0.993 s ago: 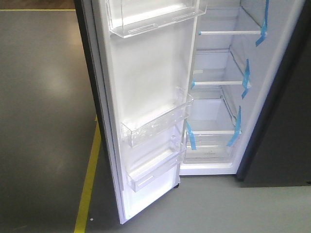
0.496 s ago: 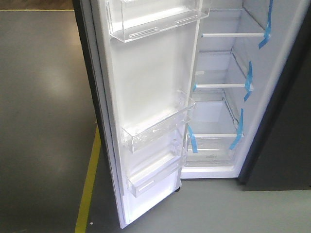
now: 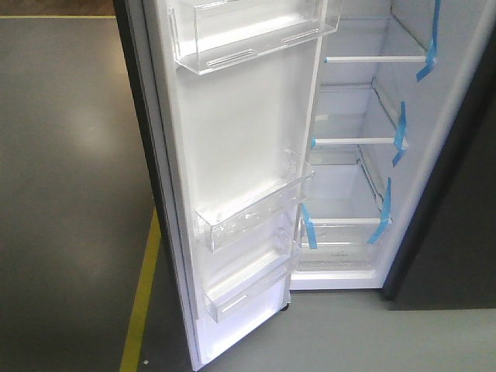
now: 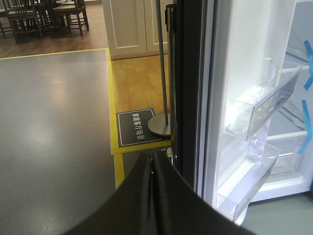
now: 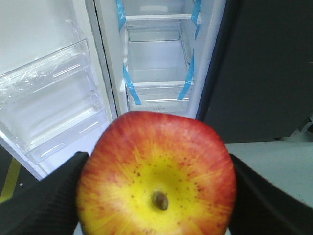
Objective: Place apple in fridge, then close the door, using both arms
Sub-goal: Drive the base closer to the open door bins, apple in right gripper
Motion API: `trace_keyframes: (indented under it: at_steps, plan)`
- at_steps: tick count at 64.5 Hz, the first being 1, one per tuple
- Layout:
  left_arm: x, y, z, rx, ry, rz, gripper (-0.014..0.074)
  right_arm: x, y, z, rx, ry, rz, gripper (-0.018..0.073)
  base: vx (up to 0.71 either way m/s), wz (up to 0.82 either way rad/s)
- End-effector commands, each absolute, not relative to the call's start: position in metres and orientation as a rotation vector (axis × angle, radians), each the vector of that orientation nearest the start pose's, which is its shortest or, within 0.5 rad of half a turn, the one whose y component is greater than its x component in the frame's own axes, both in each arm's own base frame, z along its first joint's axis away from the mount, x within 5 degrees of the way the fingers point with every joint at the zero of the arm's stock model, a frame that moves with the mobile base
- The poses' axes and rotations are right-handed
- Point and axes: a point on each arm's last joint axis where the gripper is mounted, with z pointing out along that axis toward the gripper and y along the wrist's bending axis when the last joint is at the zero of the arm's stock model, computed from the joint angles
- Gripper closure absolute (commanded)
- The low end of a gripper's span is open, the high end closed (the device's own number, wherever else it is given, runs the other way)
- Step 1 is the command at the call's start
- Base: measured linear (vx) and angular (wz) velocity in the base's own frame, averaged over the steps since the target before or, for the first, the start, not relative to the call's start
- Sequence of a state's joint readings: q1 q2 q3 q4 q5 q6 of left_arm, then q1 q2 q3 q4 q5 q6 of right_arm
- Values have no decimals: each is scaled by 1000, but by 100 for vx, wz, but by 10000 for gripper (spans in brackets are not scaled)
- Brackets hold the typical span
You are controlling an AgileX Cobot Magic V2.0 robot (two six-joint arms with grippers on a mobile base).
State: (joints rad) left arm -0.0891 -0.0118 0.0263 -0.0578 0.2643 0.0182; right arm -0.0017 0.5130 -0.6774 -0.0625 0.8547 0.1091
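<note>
Glossy red-and-yellow apple (image 5: 156,176), lower centre of the right wrist view, sits clamped between the right black fingers (image 5: 44,196), outside the tall dark grey fridge (image 3: 446,101). Its white-lined door (image 3: 232,132) is wide open: placing and closing both remain. Left fingers (image 4: 134,196) seem pressed together, empty. Clear door bins (image 3: 252,209) jut near the route.

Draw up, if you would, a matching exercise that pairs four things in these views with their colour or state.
Column one:
1. apple
2. door
3. left gripper
4. tape strips

Column two:
A. blue
B. shut, with nothing between
C. standing open
D. red and yellow, held by the right fingers

Pairs: 1-D, 2-C, 3-B, 4-A.
</note>
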Motion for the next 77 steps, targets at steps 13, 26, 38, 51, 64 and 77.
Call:
trace_keyframes:
  at_steps: [13, 26, 38, 51, 64, 77]
  plan:
    - [55, -6, 182, 46, 1696, -119, 601, 88, -5, 342, 90, 2071, -23, 459, 3, 1]
    - [55, -6, 182, 46, 1696, -119, 601, 88, -5, 342, 90, 2071, -23, 459, 3, 1]
    - [55, -6, 182, 46, 1696, -119, 601, 88, -5, 342, 90, 2071, -23, 459, 3, 1]
    - [55, -6, 182, 46, 1696, -119, 601, 88, -5, 342, 90, 2071, -23, 459, 4, 1]
    - [55, -6, 182, 46, 1696, -119, 601, 88, -5, 342, 90, 2071, -23, 459, 4, 1]
    - [55, -6, 182, 46, 1696, -119, 601, 88, -5, 342, 90, 2071, -23, 459, 4, 1]
